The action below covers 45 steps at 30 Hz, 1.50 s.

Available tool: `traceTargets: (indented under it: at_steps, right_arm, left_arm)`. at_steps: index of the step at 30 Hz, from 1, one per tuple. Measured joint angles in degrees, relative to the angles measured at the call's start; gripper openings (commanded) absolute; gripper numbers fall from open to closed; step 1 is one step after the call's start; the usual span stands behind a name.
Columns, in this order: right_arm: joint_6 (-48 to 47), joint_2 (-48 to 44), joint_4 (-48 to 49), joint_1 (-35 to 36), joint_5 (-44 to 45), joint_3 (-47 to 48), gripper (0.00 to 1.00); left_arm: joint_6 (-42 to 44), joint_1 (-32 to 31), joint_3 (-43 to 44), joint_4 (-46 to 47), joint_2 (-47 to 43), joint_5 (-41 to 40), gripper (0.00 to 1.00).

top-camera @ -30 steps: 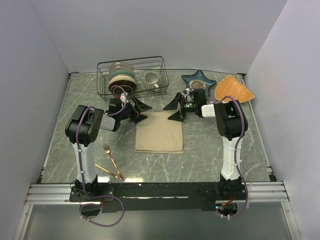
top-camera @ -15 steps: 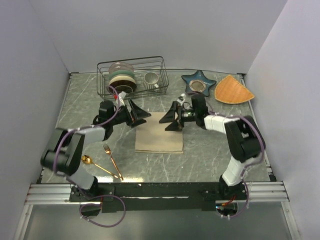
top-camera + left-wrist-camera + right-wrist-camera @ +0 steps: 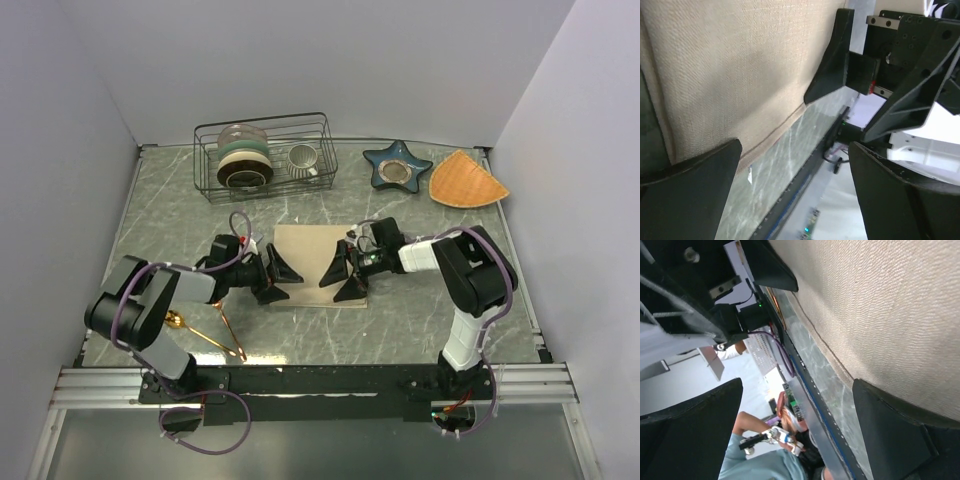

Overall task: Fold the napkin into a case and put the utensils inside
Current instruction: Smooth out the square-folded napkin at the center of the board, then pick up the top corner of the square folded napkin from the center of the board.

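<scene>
Your left claw (image 3: pixel 280 282) and right claw (image 3: pixel 341 282) both gape wide at the napkin's (image 3: pixel 312 248) near corners. The fork (image 3: pixel 228 328) and spoon (image 3: pixel 177 320) lie by your left arm.

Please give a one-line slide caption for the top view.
Left gripper and right gripper, both open, at the near edge of the napkin; fork and spoon lie left.

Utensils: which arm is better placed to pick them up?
Left. The fork and spoon lie beside the left arm, left of the napkin; the right hand is at the napkin's near right corner, farther away.
</scene>
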Motion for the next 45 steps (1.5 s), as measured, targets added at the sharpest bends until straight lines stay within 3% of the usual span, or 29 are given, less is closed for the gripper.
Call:
traceTargets:
  at_steps: [9, 12, 15, 16, 17, 19, 20, 22, 25, 30, 45]
  right_arm:
    - [-7.93, -0.72, -6.75, -2.36, -1.95, 0.90, 1.00]
    - [-9.22, -5.68, -12.09, -2.40, -1.55, 1.36, 1.00]
    - [-12.96, -10.75, -19.06, -2.67, -0.94, 8.24, 0.96]
    - [-15.37, -11.26, -21.92, -2.91, 0.00, 13.70, 0.94]
    - [-17.88, -11.23, -23.85, -3.13, 1.55, 18.27, 0.91]
    - [-22.40, -9.94, -26.95, -3.54, 5.38, 27.43, 0.83]
    - [-25.00, -8.96, -28.35, -3.67, 7.06, 31.54, 0.78]
    - [-29.20, -5.99, -31.01, -3.74, 10.40, 37.94, 0.66]
    - [-33.79, 0.11, -34.97, -3.82, 15.45, 44.13, 0.54]
    - [-36.87, 8.63, -38.84, -3.82, 23.69, 45.51, 0.50]
    - [-41.24, 9.79, -37.35, -3.82, 33.75, 36.02, 0.43]
  left_arm:
    - [3.08, 2.75, 3.28, -4.87, 1.25, 2.19, 0.99]
    - [9.68, 3.06, 6.80, -13.68, -1.49, 1.86, 0.99]
    - [19.30, 3.06, 14.95, -25.77, -4.76, 0.09, 0.97]
    - [22.93, 2.99, 18.14, -29.11, -6.01, -1.01, 0.93]
    - [25.53, 2.91, 20.09, -30.99, -7.04, -1.75, 0.79]
    - [32.15, 2.60, 23.87, -35.52, -9.70, -3.37, 0.61]
    - [34.75, 2.27, 24.81, -36.92, -10.71, -3.63, 0.45]
    - [42.07, 0.26, 26.36, -40.65, -12.85, -5.35, 0.31]
    - [50.40, -4.87, 26.71, -44.70, -13.70, -8.70, 0.22]
    - [59.10, -13.33, 26.51, -49.33, -12.04, -15.47, 0.21]
    - [63.76, -14.99, 27.34, -50.99, 1.42, -24.68, 0.22]
